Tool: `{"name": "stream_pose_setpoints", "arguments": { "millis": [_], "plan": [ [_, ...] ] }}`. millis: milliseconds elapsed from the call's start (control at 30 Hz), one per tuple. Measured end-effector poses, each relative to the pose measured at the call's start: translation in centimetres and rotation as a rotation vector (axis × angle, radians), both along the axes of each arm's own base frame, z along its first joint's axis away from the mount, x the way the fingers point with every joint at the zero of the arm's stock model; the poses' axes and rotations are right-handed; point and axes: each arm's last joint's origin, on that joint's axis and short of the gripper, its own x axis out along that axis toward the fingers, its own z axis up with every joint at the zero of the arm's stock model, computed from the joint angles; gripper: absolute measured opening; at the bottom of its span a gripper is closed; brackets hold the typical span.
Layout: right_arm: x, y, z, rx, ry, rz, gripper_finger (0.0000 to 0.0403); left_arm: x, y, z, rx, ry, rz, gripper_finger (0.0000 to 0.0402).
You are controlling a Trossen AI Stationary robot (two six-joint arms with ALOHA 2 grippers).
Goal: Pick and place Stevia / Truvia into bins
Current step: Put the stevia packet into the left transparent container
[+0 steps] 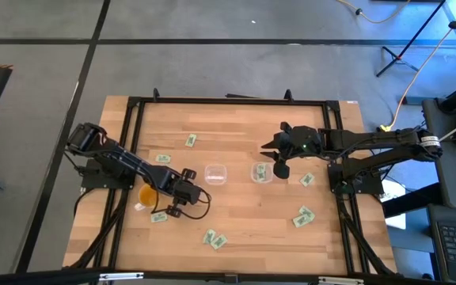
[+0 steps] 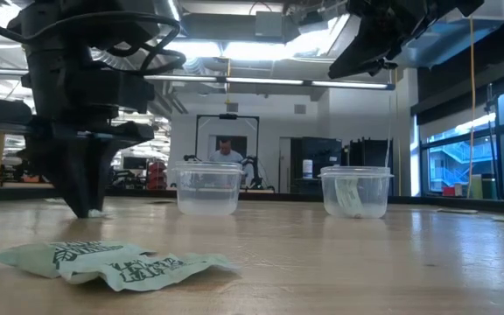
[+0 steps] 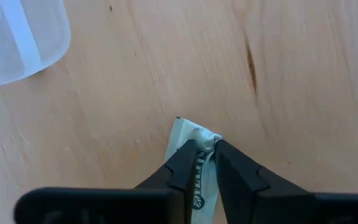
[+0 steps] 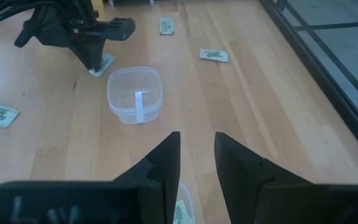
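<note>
Packets lie scattered over the table (image 1: 236, 229), and one packet (image 3: 191, 140) sits on the wood beside the empty bin (image 1: 215, 173), pinched between the nearly closed fingers of the left claw (image 3: 213, 144), which is down at the table surface. The right claw (image 4: 197, 140) hangs above the other bin (image 1: 261, 172), which has a packet inside, its fingers a narrow gap apart and holding nothing. An orange cup (image 1: 146, 194) stands by the left arm.
</note>
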Motion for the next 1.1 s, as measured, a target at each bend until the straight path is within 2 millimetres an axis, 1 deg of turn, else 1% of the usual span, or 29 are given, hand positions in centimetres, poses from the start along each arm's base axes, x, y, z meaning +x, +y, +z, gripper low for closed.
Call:
{"name": "stream_pose_setpoints", "arguments": {
  "millis": [167,367,567,667,733,867,1000,1100],
  "plan": [
    [0.0,0.0,0.0,0.000,0.000,0.000,0.0102,-0.3,0.1,0.8,0.003,-0.020,-0.028,0.0010],
    [0.0,0.0,0.0,-0.002,0.000,0.001,0.0102,-0.4,0.3,2.4,0.024,-0.102,-0.024,0.0005],
    [0.0,0.0,0.0,-0.020,0.004,0.013,0.0102,0.7,0.3,6.0,0.097,-0.303,-0.078,0.0006],
    [0.0,0.0,0.0,-0.022,0.004,0.014,0.0102,1.7,0.5,7.0,0.139,-0.427,-0.124,0.0005],
    [0.0,0.0,0.0,-0.024,0.005,0.015,0.0102,2.3,1.0,7.4,0.181,-0.485,-0.133,0.0004],
    [0.0,0.0,0.0,-0.040,0.008,0.026,0.0102,3.5,2.8,7.6,0.223,-0.545,-0.105,0.0006],
    [0.0,0.0,0.0,-0.040,0.008,0.026,0.0102,4.4,4.5,6.9,0.131,-0.546,-0.082,0.0004],
    [0.0,0.0,0.0,-0.042,0.014,0.027,0.0102,4.9,5.1,6.4,0.090,-0.543,-0.074,0.0004]
  ]
}}
